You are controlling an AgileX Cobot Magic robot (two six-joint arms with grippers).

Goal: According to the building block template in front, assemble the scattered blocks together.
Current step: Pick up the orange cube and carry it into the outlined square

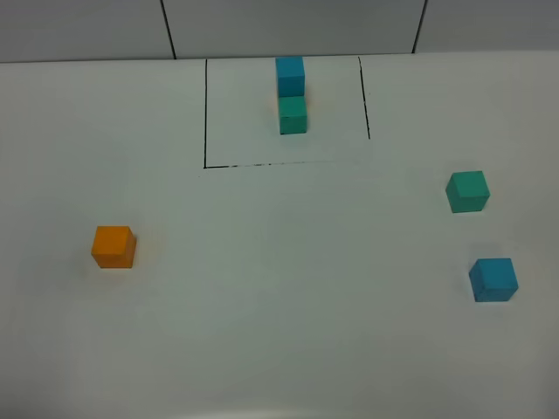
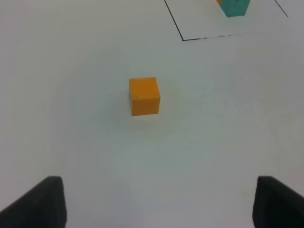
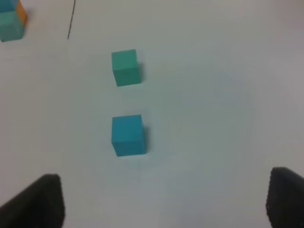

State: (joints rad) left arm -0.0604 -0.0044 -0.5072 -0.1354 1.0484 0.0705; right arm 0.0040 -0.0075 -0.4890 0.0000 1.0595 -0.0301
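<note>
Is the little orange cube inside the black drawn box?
No, the small matte orange cube sits well outside the thin black drawn rectangle, off to its left.

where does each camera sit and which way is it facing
exterior high: overhead, looking down at the table and template; no arms visible.
left wrist: behind the left gripper, open, facing the orange cube.
right wrist: behind the right gripper, open, facing the blue cube and green cube.
shared: both wrist views catch the template.
</note>
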